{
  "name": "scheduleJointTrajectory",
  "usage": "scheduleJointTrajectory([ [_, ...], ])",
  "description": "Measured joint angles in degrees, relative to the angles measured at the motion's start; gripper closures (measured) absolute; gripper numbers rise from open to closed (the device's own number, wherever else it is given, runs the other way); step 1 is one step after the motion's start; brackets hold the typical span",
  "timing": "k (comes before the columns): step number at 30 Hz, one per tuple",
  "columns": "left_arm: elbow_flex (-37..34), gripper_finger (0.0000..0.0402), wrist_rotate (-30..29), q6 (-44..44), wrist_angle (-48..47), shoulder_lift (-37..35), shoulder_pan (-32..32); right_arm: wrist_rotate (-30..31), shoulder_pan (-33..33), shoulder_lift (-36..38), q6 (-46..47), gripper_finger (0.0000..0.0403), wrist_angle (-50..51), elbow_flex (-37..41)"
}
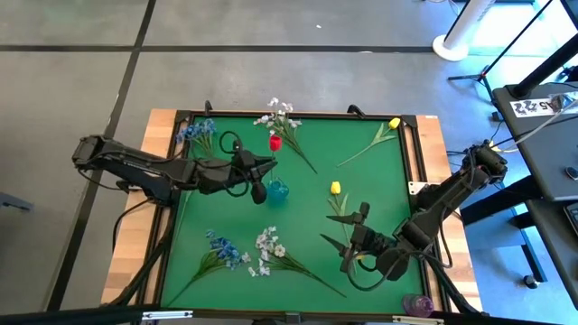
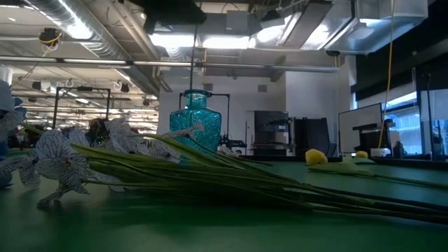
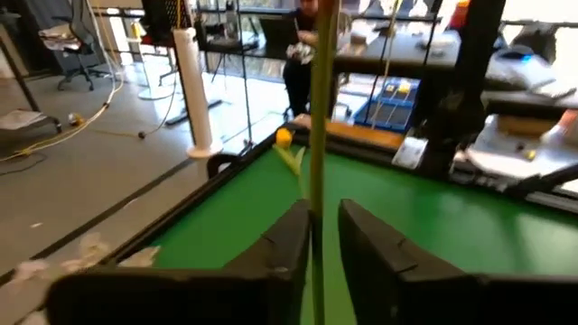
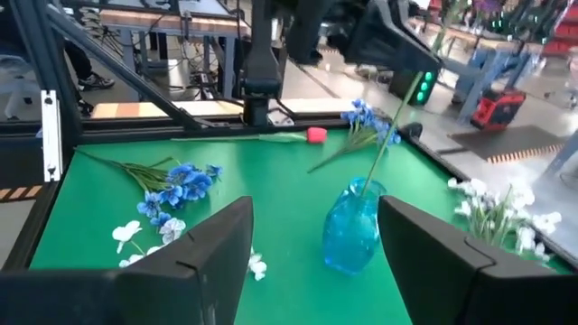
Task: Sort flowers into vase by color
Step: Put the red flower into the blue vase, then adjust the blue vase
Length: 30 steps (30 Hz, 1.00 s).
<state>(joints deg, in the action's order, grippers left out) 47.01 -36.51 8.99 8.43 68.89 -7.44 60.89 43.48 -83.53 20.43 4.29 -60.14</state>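
Here the left pincer [image 1: 260, 168] grips a red tulip's thin green stem [image 3: 320, 135], seemingly over the blue glass vase [image 1: 278, 190]; the right pincer [image 1: 348, 244] gapes released at five o'clock.

Ahead of the open right gripper [image 4: 312, 262], bare green felt mat [image 4: 271, 176] leads to the blue glass vase [image 4: 352, 230]; blue sprays [image 4: 176, 185] flank it.

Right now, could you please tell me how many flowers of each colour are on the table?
Blue sprays: 2
White sprays: 2
Yellow tulips: 2
Red tulips: 2, one lying flat, one apparently held by the left hand with its stem in the vase
Total: 8
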Motion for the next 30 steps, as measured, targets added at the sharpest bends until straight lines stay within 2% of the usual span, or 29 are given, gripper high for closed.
scheduleJointTrajectory([
  [3,1.88,0.0313,0.97,1.31,-10.47,-2.97,0.29,-1.15,0.00,0.00,5.16,0.0166,4.12,0.00],
  [7,6.60,0.0296,7.68,6.89,-26.25,-5.38,0.95,-4.12,-1.03,0.00,12.14,0.0166,10.45,-0.02],
  [12,11.63,0.0292,14.16,9.79,-43.17,-6.24,-0.13,-9.33,-5.47,0.00,20.34,0.0166,18.20,-0.04],
  [16,14.00,0.0297,14.57,13.35,-51.59,-6.28,-0.62,-15.06,-10.13,0.00,24.29,0.0166,23.06,-0.04],
  [23,15.90,0.0301,14.72,16.43,-62.21,-6.30,-0.57,-19.30,-15.43,0.00,24.22,0.0166,24.57,-0.04],
  [30,15.88,0.0301,21.34,28.45,-78.21,-5.87,-1.01,-19.57,-15.80,0.00,22.91,0.0166,25.05,-0.03],
])
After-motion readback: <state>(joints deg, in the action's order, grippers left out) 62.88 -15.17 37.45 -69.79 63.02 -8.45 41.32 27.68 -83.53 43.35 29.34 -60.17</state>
